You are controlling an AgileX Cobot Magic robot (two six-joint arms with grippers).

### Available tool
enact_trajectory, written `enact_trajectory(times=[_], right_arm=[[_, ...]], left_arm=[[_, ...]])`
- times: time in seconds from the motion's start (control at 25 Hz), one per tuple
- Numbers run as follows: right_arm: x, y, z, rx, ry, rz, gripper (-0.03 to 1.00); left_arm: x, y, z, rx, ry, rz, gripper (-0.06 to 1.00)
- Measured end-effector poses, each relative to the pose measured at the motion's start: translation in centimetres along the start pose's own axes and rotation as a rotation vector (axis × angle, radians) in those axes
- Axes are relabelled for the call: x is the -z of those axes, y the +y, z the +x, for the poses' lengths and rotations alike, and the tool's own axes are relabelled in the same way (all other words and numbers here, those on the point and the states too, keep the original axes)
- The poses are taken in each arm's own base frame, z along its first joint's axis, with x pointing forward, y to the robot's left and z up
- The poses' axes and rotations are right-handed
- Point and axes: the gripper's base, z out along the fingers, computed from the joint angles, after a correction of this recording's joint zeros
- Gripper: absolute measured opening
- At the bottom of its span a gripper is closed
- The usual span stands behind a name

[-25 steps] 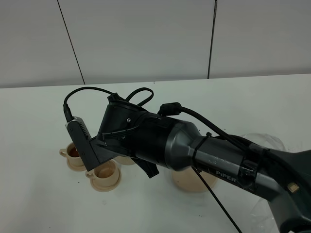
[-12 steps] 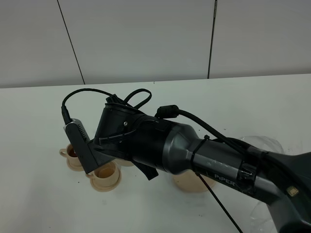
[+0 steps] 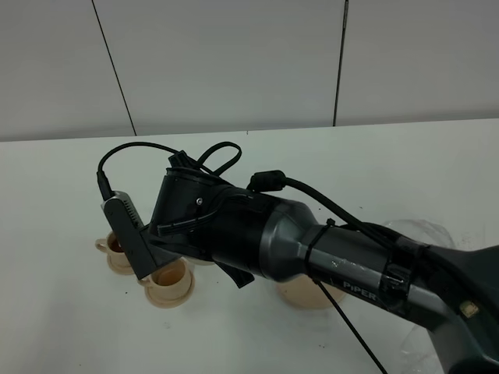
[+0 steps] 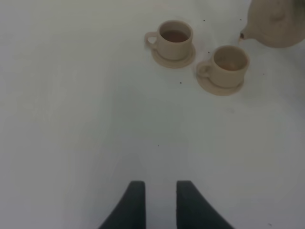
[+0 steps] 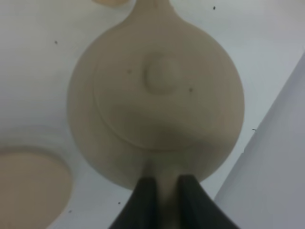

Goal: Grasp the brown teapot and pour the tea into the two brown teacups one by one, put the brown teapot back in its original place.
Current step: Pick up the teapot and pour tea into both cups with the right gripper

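Note:
My right gripper (image 5: 167, 200) is shut on the loop handle of the brown teapot (image 5: 157, 90) and holds it off the table. In the left wrist view the teapot (image 4: 276, 21) has its spout just above and beside the nearer teacup (image 4: 230, 64). The farther teacup (image 4: 175, 37) holds dark tea. Both cups stand on their saucers at the left of the high view, one further left (image 3: 117, 248) and one nearer (image 3: 168, 282). There my right arm (image 3: 234, 226) hides the teapot. The wide bare saucer (image 3: 308, 294) lies to their right. My left gripper (image 4: 156, 202) is slightly open and empty, away from the cups.
A crumpled clear plastic sheet (image 3: 421, 234) lies at the right of the white table (image 3: 62, 327). The arm's black cable (image 3: 351, 327) hangs over the wide saucer. A grey wall stands behind the table.
My right arm with the teapot has shifted slightly left and lower over the nearer cup. The cups and the wide saucer have not moved.

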Motion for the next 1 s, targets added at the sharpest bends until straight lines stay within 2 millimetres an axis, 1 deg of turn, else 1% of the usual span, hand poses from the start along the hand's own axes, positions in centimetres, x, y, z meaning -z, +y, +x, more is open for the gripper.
enact_trajectory(times=[0.48,0.72,1.0], right_arm=[[0.5,0.1,-1.1,0.032,0.007,0.039,0.1],[-0.9,1.0,-2.4,0.056,0.037,0.031,0.1],[-1.0,1.1,-2.3,0.054,0.05,0.029,0.1]], left_arm=[[0.0,0.0,0.0,0.0,0.0,0.0,0.23],[0.0,0.0,0.0,0.0,0.0,0.0,0.23],[0.0,0.0,0.0,0.0,0.0,0.0,0.23]])
